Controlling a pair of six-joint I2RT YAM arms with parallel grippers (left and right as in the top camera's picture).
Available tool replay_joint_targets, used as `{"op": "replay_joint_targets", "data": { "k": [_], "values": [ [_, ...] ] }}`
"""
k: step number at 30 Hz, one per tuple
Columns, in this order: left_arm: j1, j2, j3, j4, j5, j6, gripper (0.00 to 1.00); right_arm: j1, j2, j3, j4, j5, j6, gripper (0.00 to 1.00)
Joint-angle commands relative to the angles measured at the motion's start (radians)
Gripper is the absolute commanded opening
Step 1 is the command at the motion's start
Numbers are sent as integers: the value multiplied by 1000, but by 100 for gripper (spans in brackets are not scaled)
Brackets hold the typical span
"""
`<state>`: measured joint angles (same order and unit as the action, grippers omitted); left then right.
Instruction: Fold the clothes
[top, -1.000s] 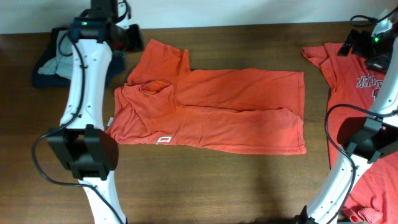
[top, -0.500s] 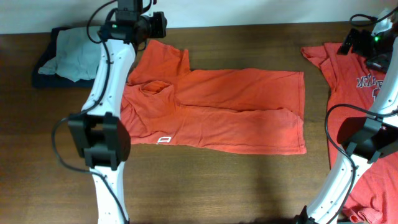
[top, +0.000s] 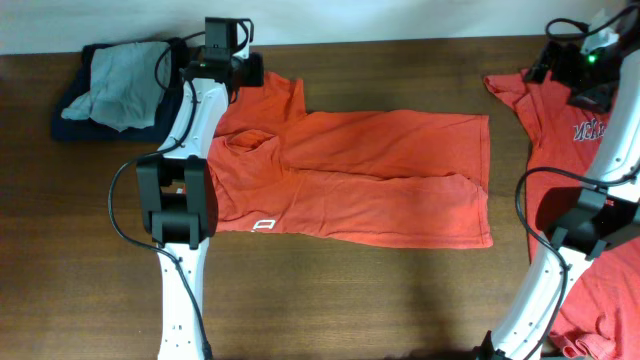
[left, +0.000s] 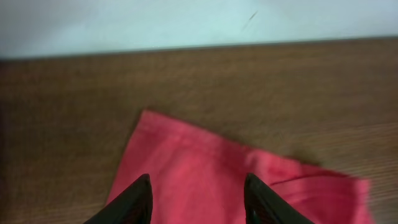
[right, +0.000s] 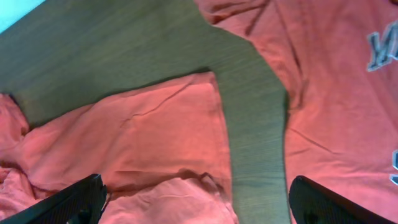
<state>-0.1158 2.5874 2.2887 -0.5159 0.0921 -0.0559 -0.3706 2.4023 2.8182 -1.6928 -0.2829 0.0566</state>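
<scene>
Nearest us, bare brown table (top: 350, 300), and on the right a second T-shirt (top: 560, 120) spills all the way down that edge, rumpled, its white lettering (top: 590, 130) partly cut off by the right arm. Moving up, here is the half-folded T-shirt (top: 350, 185), orange-red, lying lengthwise across the middle of the table. Its small white logo (top: 264, 226) sits on the near hem towards the left, and a long crease runs along the body. The collar end is bunched on the left, and the right end is a fairly square edge, well apart from the second T-shirt. Further back, one sleeve (top: 268, 92) sticks out flat towards the far edge, and the left gripper (top: 250, 75) hovers right over it. In the left wrist view the left gripper (left: 198, 202) has its two dark fingers (left: 134, 199) spread apart above the red sleeve (left: 205, 168), holding nothing. Across at the far right corner, the right gripper (top: 553, 68) hangs high. Its wrist camera shows the fingers (right: 74, 199) very wide apart, with nothing between them, and both shirts below. At the far left lies a heap of grey and navy cloth (top: 110, 90), and behind everything is the pale wall (top: 400, 18).
</scene>
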Motion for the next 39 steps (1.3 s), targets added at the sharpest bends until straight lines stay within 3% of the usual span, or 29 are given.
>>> {"op": "replay_joint_targets", "data": {
  "k": [1,6,24,39],
  "values": [
    [17,31,6,-11,-18,47,48,41,-4,-3,-6,-12,8,99],
    [21,63,6,-23,-32,50,47,76,-4,-4,-6,131,8,99],
    [25,121,35,-23,-118,73,48,84,-4,-300,72,134,3,98],
    [30,135,64,-18,-115,73,51,116,-4,-632,429,138,-106,98]
  ]
}}
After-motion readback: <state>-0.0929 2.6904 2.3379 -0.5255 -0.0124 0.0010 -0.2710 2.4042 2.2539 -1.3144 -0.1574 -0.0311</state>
